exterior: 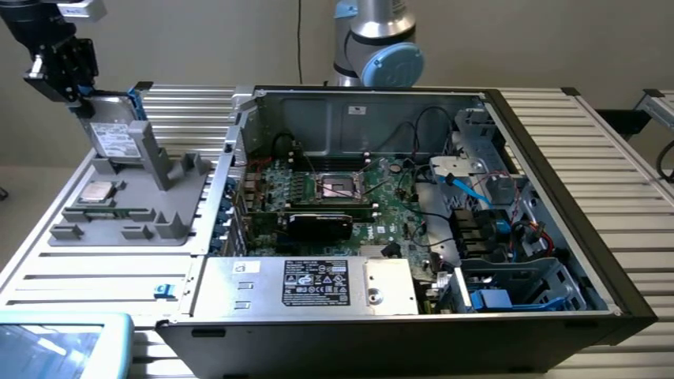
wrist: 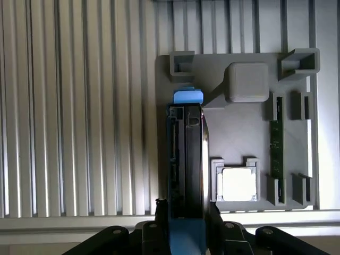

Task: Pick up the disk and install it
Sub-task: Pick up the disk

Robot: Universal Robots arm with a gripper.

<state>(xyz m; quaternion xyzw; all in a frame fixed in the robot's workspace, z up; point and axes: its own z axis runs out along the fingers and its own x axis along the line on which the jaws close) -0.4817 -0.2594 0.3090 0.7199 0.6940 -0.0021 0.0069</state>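
The disk [exterior: 114,134] is a silver-grey drive with a white label and blue rails. It stands on edge at the exterior view's left, beside the upright post of the grey fixture [exterior: 169,225]. My gripper [exterior: 82,101] comes down from above and is shut on the disk's upper end. In the wrist view I see the disk [wrist: 187,159] edge-on, its blue tab at the far end, and my gripper [wrist: 187,226] clamps its near end, with one finger on each side. I cannot tell whether the disk's lower edge still rests in the fixture [wrist: 234,138].
A small square processor chip [exterior: 100,190] [wrist: 238,184] and a memory stick [wrist: 274,146] sit in the fixture. The open computer case [exterior: 548,197] fills the exterior view's right, with motherboard [exterior: 348,193], a silver box with a black label [exterior: 316,284] and a drive cage [exterior: 526,288]. Everything rests on a slatted metal table [exterior: 95,276].
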